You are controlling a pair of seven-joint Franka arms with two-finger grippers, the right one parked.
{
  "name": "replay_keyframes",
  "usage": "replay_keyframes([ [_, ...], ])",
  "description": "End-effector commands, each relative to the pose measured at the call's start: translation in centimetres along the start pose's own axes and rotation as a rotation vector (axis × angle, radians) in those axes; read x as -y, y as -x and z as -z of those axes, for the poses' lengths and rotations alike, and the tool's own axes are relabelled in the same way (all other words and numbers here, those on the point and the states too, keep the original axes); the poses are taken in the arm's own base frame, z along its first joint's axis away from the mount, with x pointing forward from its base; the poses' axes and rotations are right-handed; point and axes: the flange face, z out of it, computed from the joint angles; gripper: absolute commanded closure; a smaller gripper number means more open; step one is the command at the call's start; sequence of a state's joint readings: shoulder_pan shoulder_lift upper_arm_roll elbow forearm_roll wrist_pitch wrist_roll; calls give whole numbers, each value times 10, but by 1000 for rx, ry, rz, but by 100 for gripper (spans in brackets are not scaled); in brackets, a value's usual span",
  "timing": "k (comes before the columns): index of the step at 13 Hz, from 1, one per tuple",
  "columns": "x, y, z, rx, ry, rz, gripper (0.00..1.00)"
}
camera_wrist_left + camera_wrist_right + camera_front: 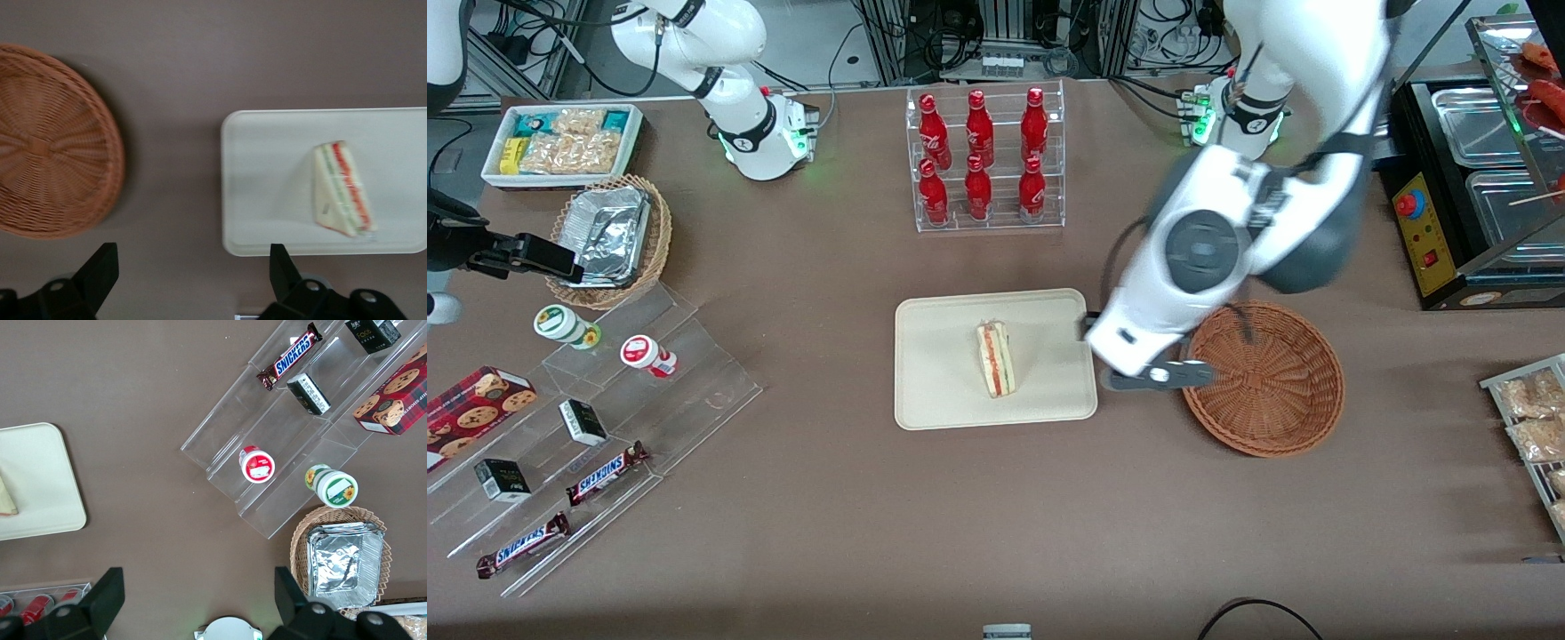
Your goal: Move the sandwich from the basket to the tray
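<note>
The sandwich point(995, 358) lies on the tray point(934, 391), roughly at its middle, resting on one narrow side with its striped red, white and green edge showing. Nothing touches it. In the left wrist view the same sandwich point(342, 190) sits well inside the rim of the tray point(267, 200), clear of every edge.

The basket point(1280, 409) stands just beside the tray, toward the working arm's end of the table, and its woven bowl holds nothing. From the wrist the basket point(53, 143) shows only bare wicker, with a strip of brown table point(173, 133) between it and the tray.

The gripper point(1160, 375) hangs above the gap between tray and basket, partly over the basket's rim. Its fingers point(100, 270) are spread wide apart and hold nothing; table cloth and a corner of the tray show between them.

Judged from how things lie, the main work is done: the sandwich is out of the basket, set down on the tray, and released. What seems left is only for the arm to move clear of the two. The sandwich looks stable where it lies, so no correction seems called for.
</note>
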State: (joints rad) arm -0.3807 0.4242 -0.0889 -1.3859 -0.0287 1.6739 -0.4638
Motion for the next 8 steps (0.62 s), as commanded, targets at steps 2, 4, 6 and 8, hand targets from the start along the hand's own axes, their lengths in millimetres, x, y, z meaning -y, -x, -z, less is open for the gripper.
replay_keyframes([
  [2, 111, 19, 22, 14, -1, -122, 0],
  [4, 159, 25, 32, 8, 5, -171, 0],
  [6, 193, 31, 40, 3, 8, -183, 0],
  [8, 218, 47, 58, -2, 9, -170, 0],
])
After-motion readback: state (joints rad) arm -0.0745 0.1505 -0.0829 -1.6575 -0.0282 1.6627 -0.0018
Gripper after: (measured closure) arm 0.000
